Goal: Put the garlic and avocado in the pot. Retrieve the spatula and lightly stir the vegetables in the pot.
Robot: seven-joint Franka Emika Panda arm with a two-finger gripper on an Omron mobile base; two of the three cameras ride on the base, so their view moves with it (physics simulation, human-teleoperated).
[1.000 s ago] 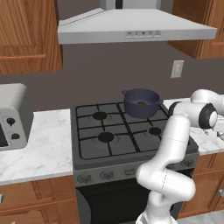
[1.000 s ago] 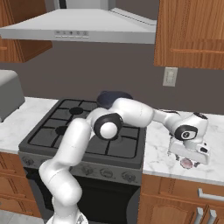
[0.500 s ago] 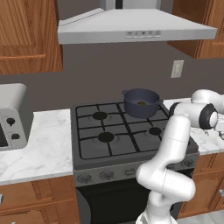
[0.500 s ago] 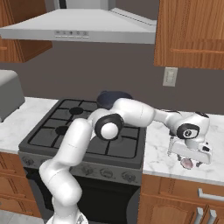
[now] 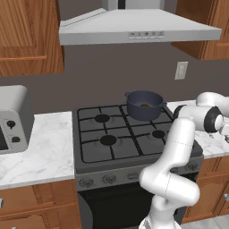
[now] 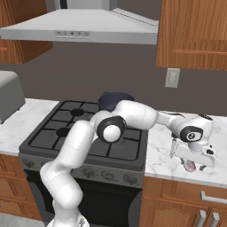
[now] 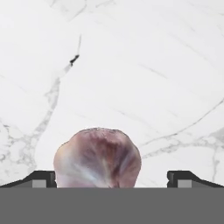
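Note:
The garlic (image 7: pixel 98 155), a whitish-purple lump, lies on the white marble counter (image 6: pixel 162 150) right of the stove. My gripper (image 6: pixel 191 165) hangs straight over it, open, with one dark fingertip (image 7: pixel 43 177) on each side and a clear gap to the garlic (image 6: pixel 190 166) only on the right. The dark blue-grey pot (image 5: pixel 144 105) stands on the rear right burner, and the olive-brown avocado (image 5: pixel 144 106) lies inside it. From the right base view the pot (image 6: pixel 114 99) is partly behind my arm. The spatula is out of view.
The black gas stove (image 5: pixel 116 134) fills the middle, with a range hood (image 5: pixel 134 29) above. A grey toaster (image 5: pixel 13 116) stands on the left counter. The counter's front edge (image 6: pixel 186 179) runs close below the garlic. A wall outlet (image 6: pixel 172 77) is behind.
My hand has sunk a little lower over the garlic and shifted slightly right. The garlic and the pot have stayed put.

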